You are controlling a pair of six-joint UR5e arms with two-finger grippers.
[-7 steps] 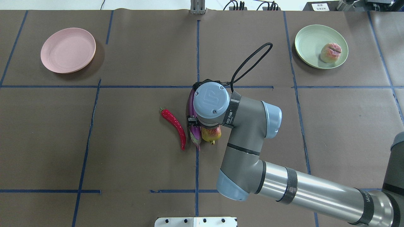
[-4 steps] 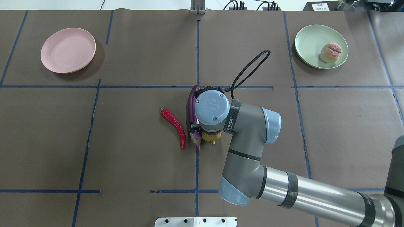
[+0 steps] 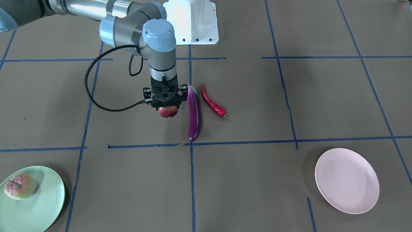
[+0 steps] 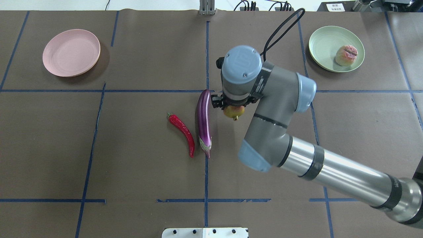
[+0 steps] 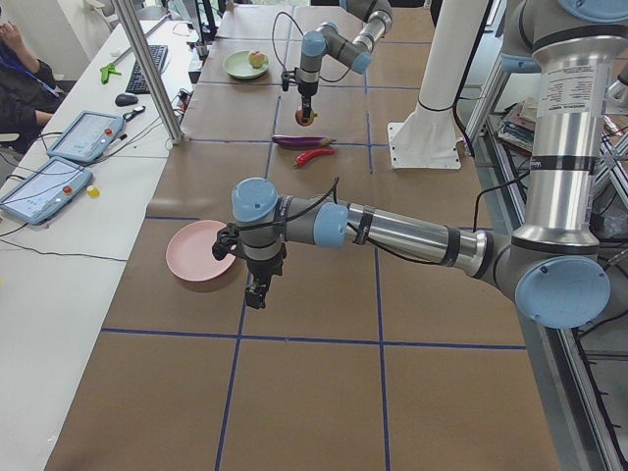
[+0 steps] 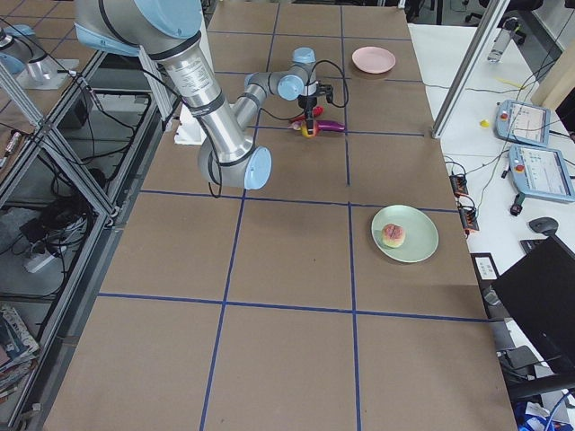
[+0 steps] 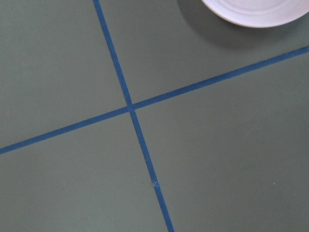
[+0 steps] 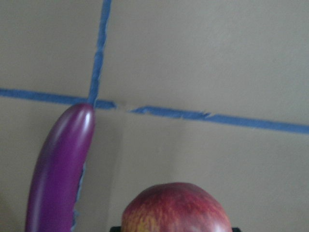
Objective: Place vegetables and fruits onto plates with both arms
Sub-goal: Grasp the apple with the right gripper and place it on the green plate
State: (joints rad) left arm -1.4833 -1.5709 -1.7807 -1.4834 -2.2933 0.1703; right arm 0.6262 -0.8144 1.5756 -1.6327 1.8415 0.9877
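**Now: dark red fruit gripped over the middle of the bench**

The bench (image 4: 132, 172) is covered in matte brown paper squared off with blue tape (image 4: 206, 56). The right arm (image 4: 330, 175), grey and silver tubing with light-blue caps, reaches to the bench's middle. From overhead its wrist hides most of what it carries.

The left arm (image 5: 392, 228) shows only in the left-end view, held well up beside the pink plate (image 4: 71, 52). Its wrist camera sees a tape crossing and that plate's rim.

Both plates are round, shallow and dull-surfaced. In the overhead view the pink one sits far left and the green plate (image 4: 325, 39) far right. The green plate bears the peach-like fruit (image 4: 346, 55), which is pale pink-green and sits off-centre.

The eggplant (image 4: 204, 119) is long and glossy purple with a pale calyx, and lies along a tape line. The chili pepper (image 4: 183, 132) is curved and shiny red with a green stem. It lies just beside the eggplant on the robot's left, not touching it.

The dark red fruit (image 4: 234, 111) is round. The front view shows its red underside, and the right wrist camera shows yellowish mottling and the eggplant's rounded tip nearby. The right fingers (image 3: 166, 104) are clamped on this fruit. In the left-end view it hangs clear of the paper, near the eggplant's blunt end.

The left fingers (image 5: 257, 290) point downward. I cannot tell whether they are spread or closed.
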